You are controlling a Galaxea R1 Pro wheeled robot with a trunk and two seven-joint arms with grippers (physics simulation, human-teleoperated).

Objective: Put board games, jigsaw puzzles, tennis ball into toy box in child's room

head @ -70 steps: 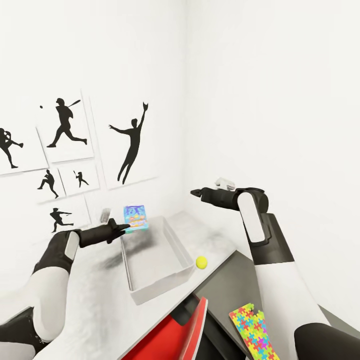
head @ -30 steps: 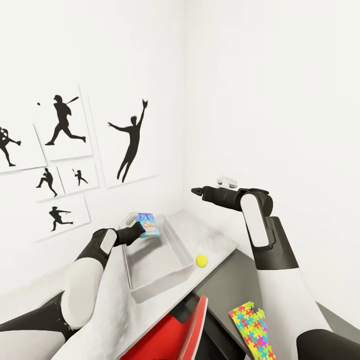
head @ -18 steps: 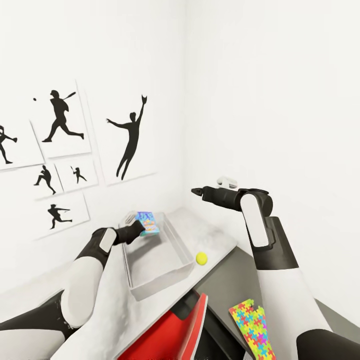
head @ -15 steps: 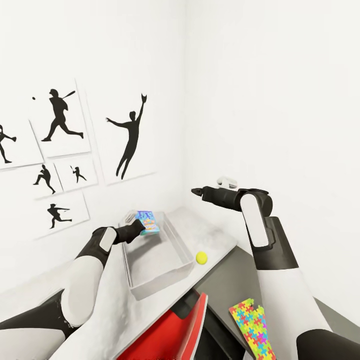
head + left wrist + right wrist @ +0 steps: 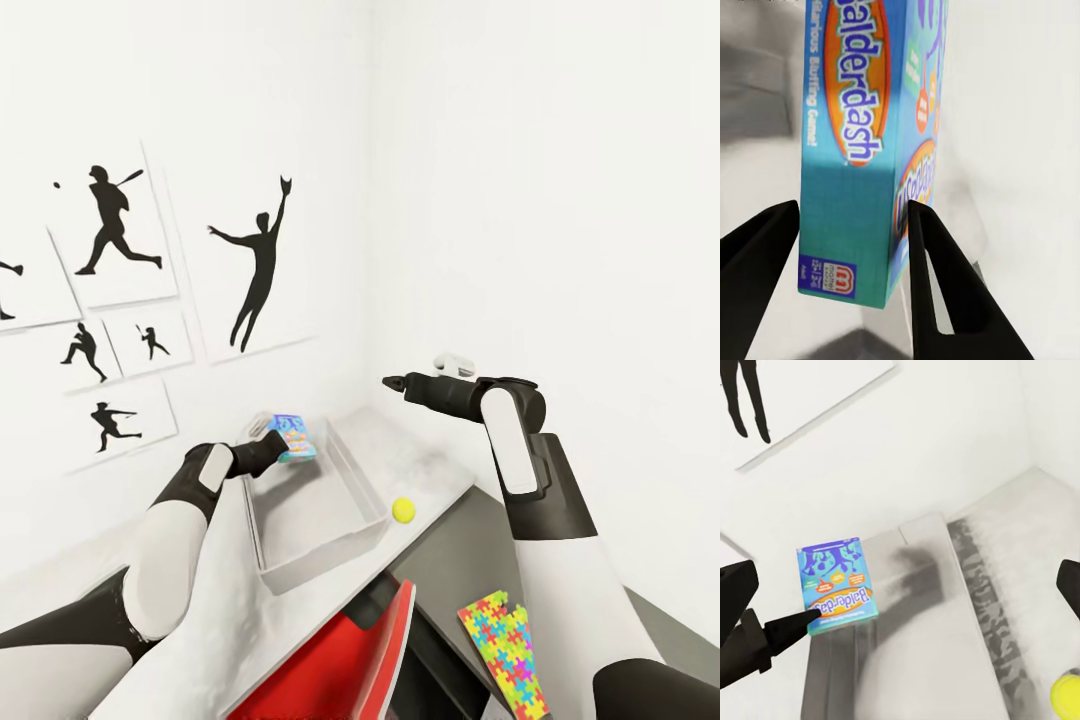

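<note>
A blue board game [image 5: 291,437] with white lettering [image 5: 862,142] is pinched between my left gripper's [image 5: 268,449] fingers [image 5: 937,285]. It hangs tilted over the far-left corner of the light grey toy box [image 5: 322,568], as the right wrist view confirms for the board game [image 5: 836,585] and the toy box [image 5: 922,660]. The bin's inside looks bare. A tennis ball [image 5: 403,510] lies on the white table [image 5: 425,462] just right of the bin. One jigsaw puzzle [image 5: 505,650] rests on the lower dark grey unit. My right gripper [image 5: 393,382] hovers open above the table's far end.
A red chair [image 5: 350,650] is tucked under the table's near edge. White walls close the corner behind the table, the left one carrying black silhouette posters [image 5: 255,265]. The dark grey side unit [image 5: 465,560] extends to the right of the table.
My left arm reached forward and turned, shifting the blue board game slightly inward over the bin's far-left corner. The head camera has drifted a little. The right arm is still.
</note>
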